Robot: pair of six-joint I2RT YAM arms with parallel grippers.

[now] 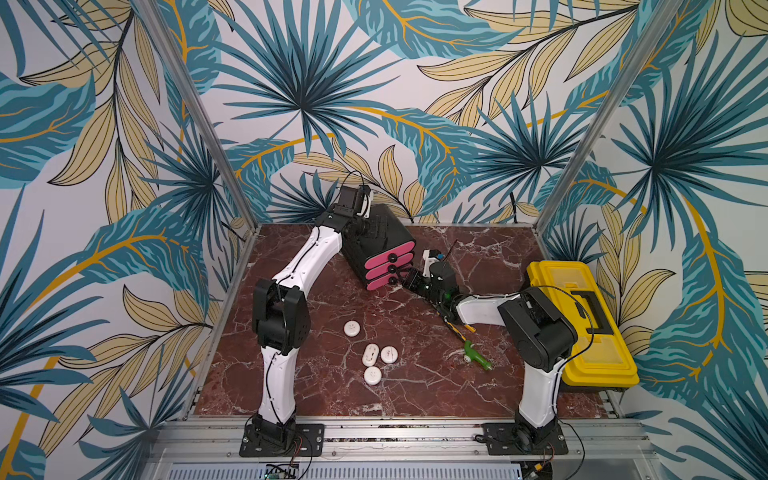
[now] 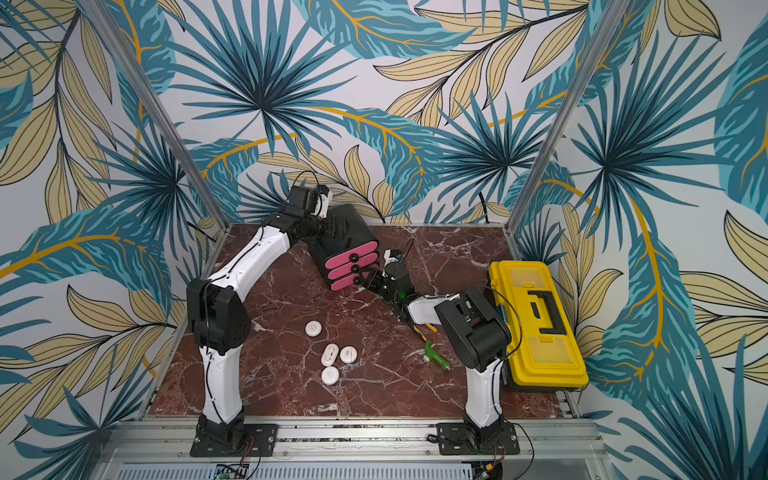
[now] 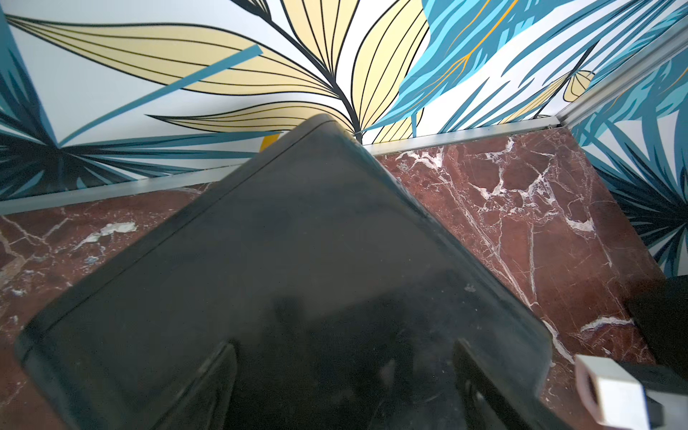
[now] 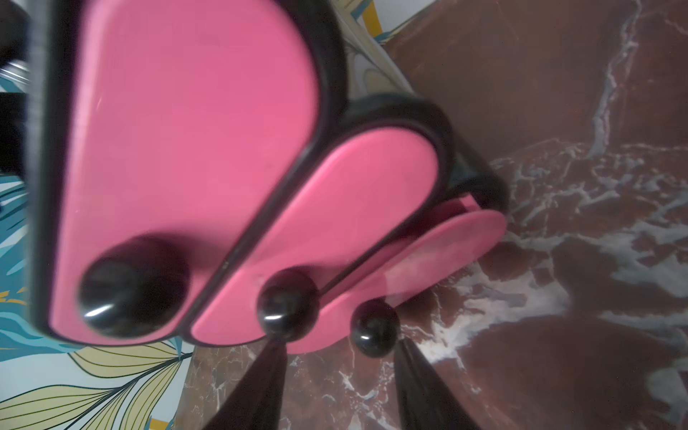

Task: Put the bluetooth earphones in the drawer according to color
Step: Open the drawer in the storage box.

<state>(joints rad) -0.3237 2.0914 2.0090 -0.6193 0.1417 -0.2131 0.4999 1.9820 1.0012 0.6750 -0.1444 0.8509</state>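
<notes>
4 white earphone cases [image 1: 370, 354] lie in a loose cluster on the marble table [image 1: 415, 395], near the front and well apart from the drawer cabinet [image 1: 386, 232], which stands toward the back. No black or lilac case shows anywhere. The cabinet has 3 stacked pink drawers: the upper 2 sit flush, and the bottom drawer [image 4: 446, 238] is pulled out a little. The left gripper [image 3: 343, 344] is over the cabinet's black top with its claw spread wide and holding nothing; whether it presses on the top cannot be told. The right gripper [image 4: 339, 348] points at the drawer fronts with its claw parted. The bottom knob [image 4: 375, 327] sits between its fingertips but is not pinched. The step in hand looks like opening the bottom drawer for the white cases. Next, the right claw probably has to close on that knob and pull straight outward while the left arm steadies the cabinet; then the cases can be carried over 1 at a time
</notes>
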